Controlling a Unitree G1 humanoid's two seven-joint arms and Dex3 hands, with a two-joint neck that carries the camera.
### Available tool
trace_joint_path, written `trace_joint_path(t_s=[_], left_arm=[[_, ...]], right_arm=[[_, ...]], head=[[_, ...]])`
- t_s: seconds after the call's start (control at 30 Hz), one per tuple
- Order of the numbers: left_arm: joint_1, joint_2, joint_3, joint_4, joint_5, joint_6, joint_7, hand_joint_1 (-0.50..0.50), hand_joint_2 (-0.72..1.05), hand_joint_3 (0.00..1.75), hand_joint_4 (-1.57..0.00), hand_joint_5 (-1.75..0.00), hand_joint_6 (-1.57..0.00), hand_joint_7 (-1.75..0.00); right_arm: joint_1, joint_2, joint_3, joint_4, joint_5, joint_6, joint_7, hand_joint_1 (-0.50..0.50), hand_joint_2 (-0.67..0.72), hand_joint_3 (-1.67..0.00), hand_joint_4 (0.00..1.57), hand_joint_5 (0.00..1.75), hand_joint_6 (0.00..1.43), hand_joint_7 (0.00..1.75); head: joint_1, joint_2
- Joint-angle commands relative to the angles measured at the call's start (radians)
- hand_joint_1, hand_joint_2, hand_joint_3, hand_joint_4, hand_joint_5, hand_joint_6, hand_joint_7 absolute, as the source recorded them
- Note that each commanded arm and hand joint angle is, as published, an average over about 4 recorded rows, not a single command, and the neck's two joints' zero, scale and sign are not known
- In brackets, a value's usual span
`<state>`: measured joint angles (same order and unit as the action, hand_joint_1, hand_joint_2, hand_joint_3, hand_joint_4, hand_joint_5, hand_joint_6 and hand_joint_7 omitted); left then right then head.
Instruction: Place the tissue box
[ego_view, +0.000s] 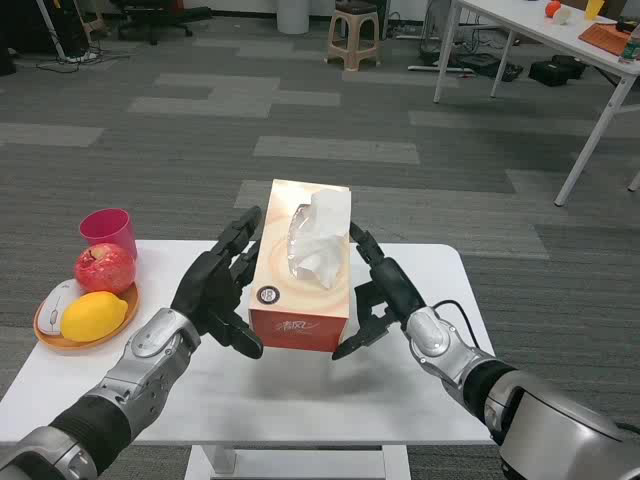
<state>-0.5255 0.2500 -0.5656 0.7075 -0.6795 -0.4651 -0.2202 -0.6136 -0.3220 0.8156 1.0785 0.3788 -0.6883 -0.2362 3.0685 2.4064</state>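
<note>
Two black hands hold the tissue box (302, 262) over the white tabletop (420, 390): left hand (218, 290) and right hand (380, 293) press their fingers against its sides (white tissue sticks out on top).

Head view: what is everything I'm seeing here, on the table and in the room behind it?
tissue box: one, orange and white with a white tissue sticking out, mid-table, between the two hands
white table: one, white, under everything
plate: one, orange, left edge of the table
pomegranate: one, red, on the plate
lemon: one, yellow, on the plate
computer mouse: one, white, on the plate
cup: one, pink, behind the plate
stool: one, beige, on the far floor
second table: one, white, far right, with small items I can't identify
left robot hand: one, black, pressing the box's left side
right robot hand: one, black, pressing its right side
</note>
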Motion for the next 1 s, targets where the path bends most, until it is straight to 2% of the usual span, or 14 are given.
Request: trace_joint_path(t_s=[0.03,0.7,0.77,1.0], left_arm=[[0.020,-0.026,-0.007,-0.033,0.024,-0.004,-0.027,0.50,-0.37,0.00,0.00,-0.31,0.00,0.00],[0.021,-0.025,-0.005,-0.033,0.024,-0.004,-0.027,0.50,-0.37,0.00,0.00,-0.31,0.00,0.00],[0.021,-0.025,-0.005,-0.033,0.024,-0.004,-0.027,0.50,-0.37,0.00,0.00,-0.31,0.00,0.00],[0.025,-0.023,-0.005,-0.033,0.024,-0.004,-0.027,0.50,-0.37,0.00,0.00,-0.31,0.00,0.00]], right_arm=[[-0.029,0.012,-0.016,-0.042,-0.003,-0.020,0.009,-0.42,-0.48,-0.32,1.14,1.45,0.00,0.35],[-0.029,0.011,-0.015,-0.042,-0.003,-0.020,0.009,-0.42,-0.48,-0.32,1.14,1.45,0.00,0.35],[-0.029,0.011,-0.015,-0.042,-0.003,-0.020,0.009,-0.42,-0.45,-0.32,1.14,1.45,0.00,0.35],[-0.029,0.009,-0.013,-0.037,-0.003,-0.019,0.009,-0.42,-0.48,-0.32,1.16,1.45,0.00,0.35]], head=[[0.003,0.011],[0.008,0.001],[0.009,0.002],[0.010,0.001]])
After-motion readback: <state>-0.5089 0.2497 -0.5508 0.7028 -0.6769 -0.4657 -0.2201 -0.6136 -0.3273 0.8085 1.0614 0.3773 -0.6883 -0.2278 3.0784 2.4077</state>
